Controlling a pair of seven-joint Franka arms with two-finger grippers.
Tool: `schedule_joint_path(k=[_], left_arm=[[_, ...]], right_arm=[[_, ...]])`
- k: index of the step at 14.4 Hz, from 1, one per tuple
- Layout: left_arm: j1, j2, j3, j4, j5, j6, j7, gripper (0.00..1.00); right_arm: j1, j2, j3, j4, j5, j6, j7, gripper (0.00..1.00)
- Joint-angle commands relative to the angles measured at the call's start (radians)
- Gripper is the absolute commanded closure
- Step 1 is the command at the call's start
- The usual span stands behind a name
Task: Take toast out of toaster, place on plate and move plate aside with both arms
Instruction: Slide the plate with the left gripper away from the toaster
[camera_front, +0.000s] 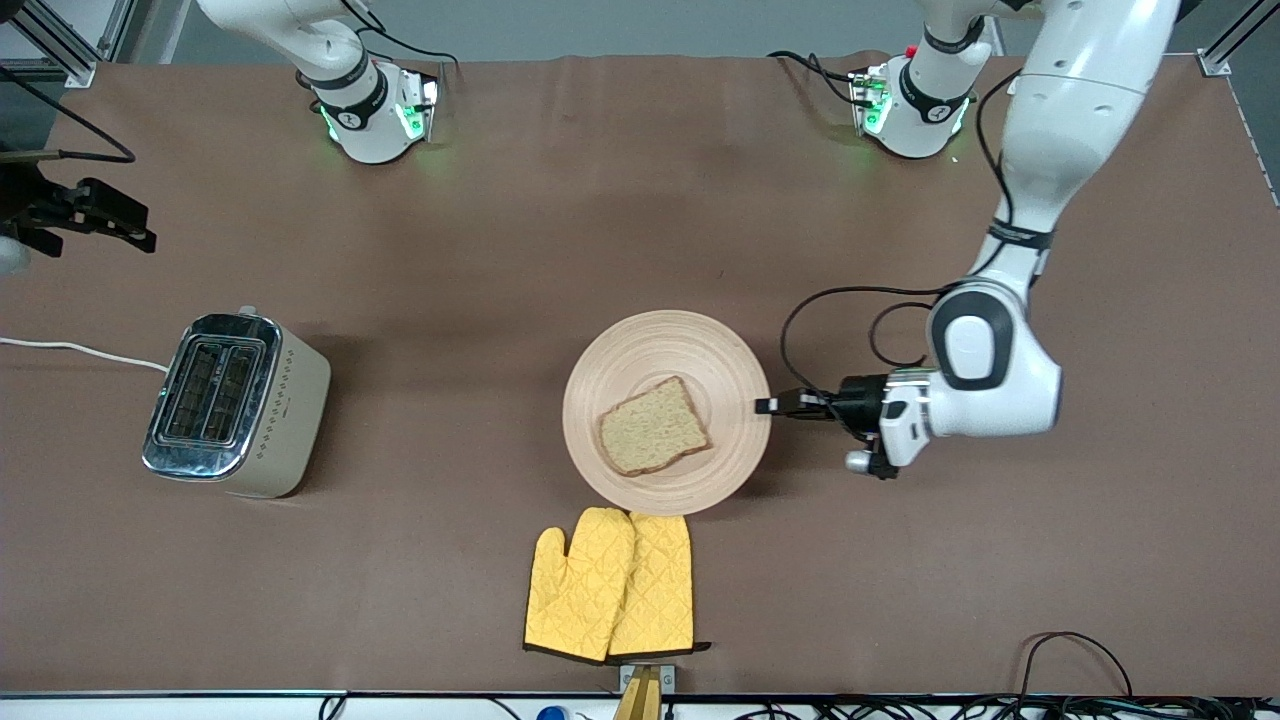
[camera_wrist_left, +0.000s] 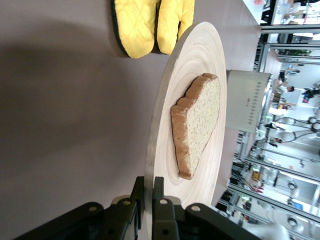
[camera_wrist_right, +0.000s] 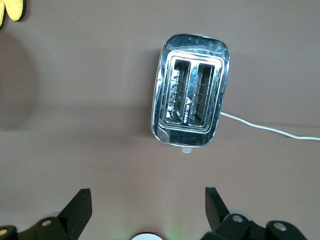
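The toast (camera_front: 654, 427), 1 speckled slice with a darker crust, lies flat on the plate (camera_front: 640, 350) near the middle of the table (camera_front: 640, 220), its crust edges well inside the rim. The left gripper (camera_front: 766, 405) holds the plate up in the air by its rim on the side toward the left arm's end of the table, the toast a short way in from it across bare wood. In the left wrist view the fingers (camera_wrist_left: 137, 192) stand narrow, 1 on each face of the rim, pinching the plate's edge (camera_wrist_left: 150, 170) between them.

Nearest the front camera, a pair of yellow quilted oven mitts (camera_front: 610, 585) lies on the table, the cuffs toward the camera and the tips below the plate's near rim. A chrome-topped toaster (camera_front: 235, 405) with 2 slots stands well apart toward the right arm's end of the table, its white cord (camera_front: 80, 350) trailing off the edge.

The right gripper (camera_front: 110, 215) waits up in the air over the table edge at the right arm's end, above the toaster in its wrist view, fingers (camera_wrist_right: 80, 205) spread wide and holding nothing.
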Motion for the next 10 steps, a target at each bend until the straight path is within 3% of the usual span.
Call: schedule_joint_path(k=[1, 7, 10], left_arm=[[0.108, 0.0, -0.009, 0.048, 0.021, -0.133, 0.003, 1.0], [0.275, 0.033, -0.008, 0.048, 0.036, -0.189, 0.041, 0.99], [0.39, 0.092, -0.006, 0.052, 0.085, -0.209, 0.183, 0.99]], right_arm=[[-0.168, -0.03, 0.194, -0.025, -0.015, -0.009, 0.055, 0.0], [-0.172, -0.027, 0.196, -0.016, -0.017, -0.007, 0.042, 0.0], [-0.172, -0.029, 0.196, -0.013, -0.017, -0.01, 0.025, 0.0]])
